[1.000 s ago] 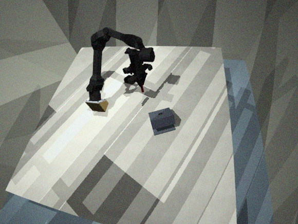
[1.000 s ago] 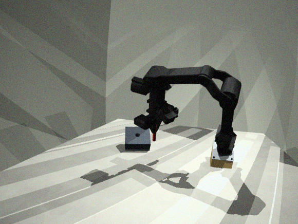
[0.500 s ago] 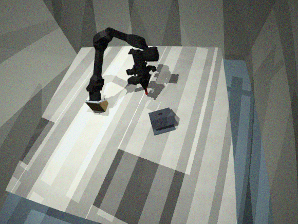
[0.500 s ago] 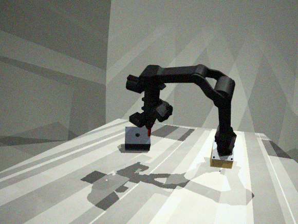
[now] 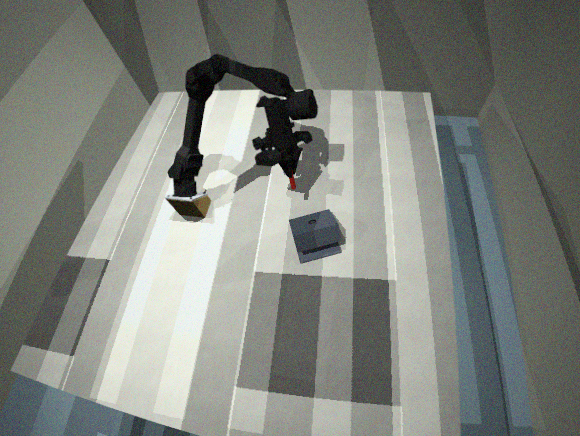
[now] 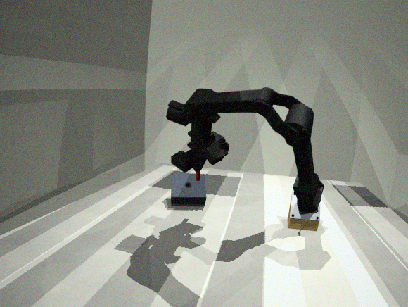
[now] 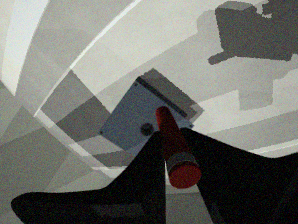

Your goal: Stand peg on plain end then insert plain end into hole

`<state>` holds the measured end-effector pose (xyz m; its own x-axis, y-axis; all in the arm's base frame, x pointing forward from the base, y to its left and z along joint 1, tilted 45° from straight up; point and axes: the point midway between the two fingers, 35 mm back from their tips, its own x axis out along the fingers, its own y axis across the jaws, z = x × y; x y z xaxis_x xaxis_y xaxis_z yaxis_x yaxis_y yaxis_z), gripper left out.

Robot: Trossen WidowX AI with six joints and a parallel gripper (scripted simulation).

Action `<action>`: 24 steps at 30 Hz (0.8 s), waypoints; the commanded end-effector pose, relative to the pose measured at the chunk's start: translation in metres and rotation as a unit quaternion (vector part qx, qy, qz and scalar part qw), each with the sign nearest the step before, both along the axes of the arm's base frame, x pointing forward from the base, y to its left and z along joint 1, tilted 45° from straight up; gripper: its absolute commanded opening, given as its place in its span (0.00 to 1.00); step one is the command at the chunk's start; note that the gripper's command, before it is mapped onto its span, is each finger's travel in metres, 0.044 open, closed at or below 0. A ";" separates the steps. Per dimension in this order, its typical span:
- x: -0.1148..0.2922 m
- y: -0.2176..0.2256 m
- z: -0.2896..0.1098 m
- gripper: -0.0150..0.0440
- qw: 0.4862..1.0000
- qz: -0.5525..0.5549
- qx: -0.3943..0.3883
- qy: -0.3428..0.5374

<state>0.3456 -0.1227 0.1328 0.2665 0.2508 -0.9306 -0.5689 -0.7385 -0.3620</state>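
The red peg is held off the table, nearly upright. Its band, greyish in this light, is at the upper end near the camera in the wrist view, and the plain end points down. My gripper is shut on the peg. The blue-grey sloped panel stands on the table. Its hole is a dark, empty circle in the face. The peg is outside the hole, apart from it; the fingers hide part of its sides.
The arm's base stands on the striped table, left of the panel in the top view and right of it in the exterior view. Dark arm shadows and patches of light lie across the table.
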 end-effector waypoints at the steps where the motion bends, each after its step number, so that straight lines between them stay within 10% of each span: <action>1: 0.007 -0.008 0.000 0.25 1.000 -0.005 -0.014 -0.004; 24: 0.035 -0.027 -0.027 0.25 0.998 -0.016 -0.051 -0.013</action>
